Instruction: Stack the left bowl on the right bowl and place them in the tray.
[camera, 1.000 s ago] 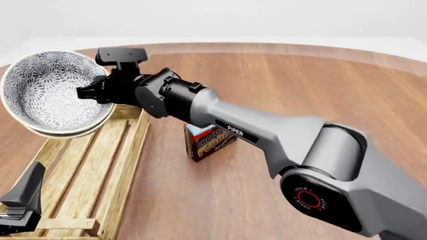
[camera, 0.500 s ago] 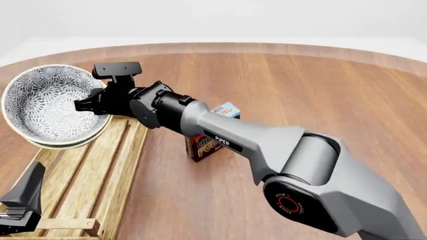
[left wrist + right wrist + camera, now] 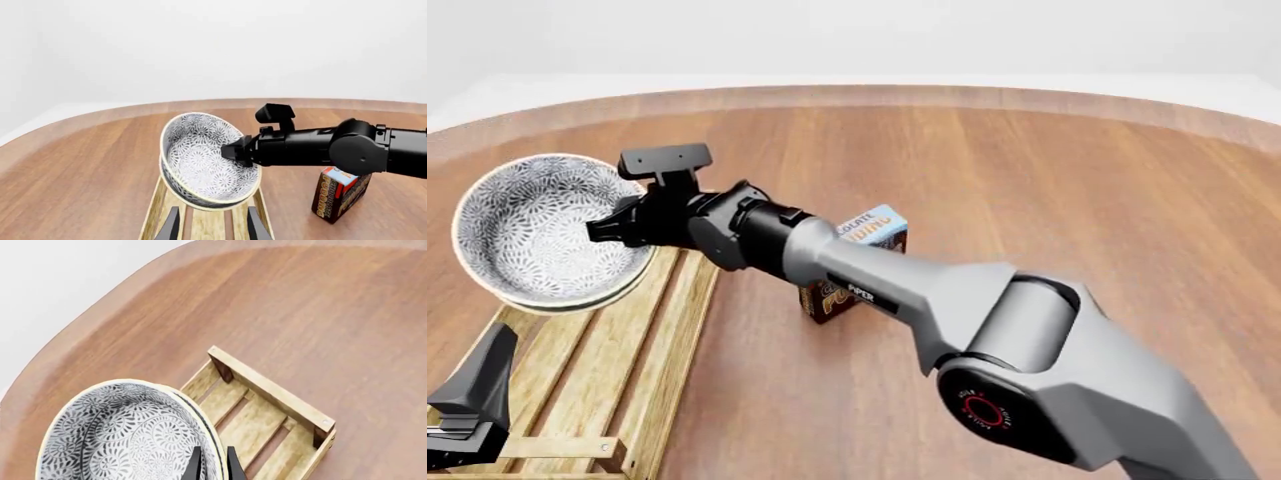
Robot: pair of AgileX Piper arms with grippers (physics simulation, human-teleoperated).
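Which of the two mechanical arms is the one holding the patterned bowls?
The right arm: its fingers pinch the stacked bowls' rim above the tray; the left fingers hold nothing.

Round white ceramic bowls, stacked: dense grey-black floral pattern, cream rims. Long slatted light-wood tray: darker brown corner posts. Brown chocolate pudding box, blue-white top. Reddish-brown wood-grain tabletop.

Bright, even, diffuse light fills all three sharp, noise-free renders. The glossy brown wooden table carries only soft sheen, no hard glare. Shadows are faint, seen beneath the slatted light-wood tray. The white backdrop is featureless. No blur or edge distortion shows.
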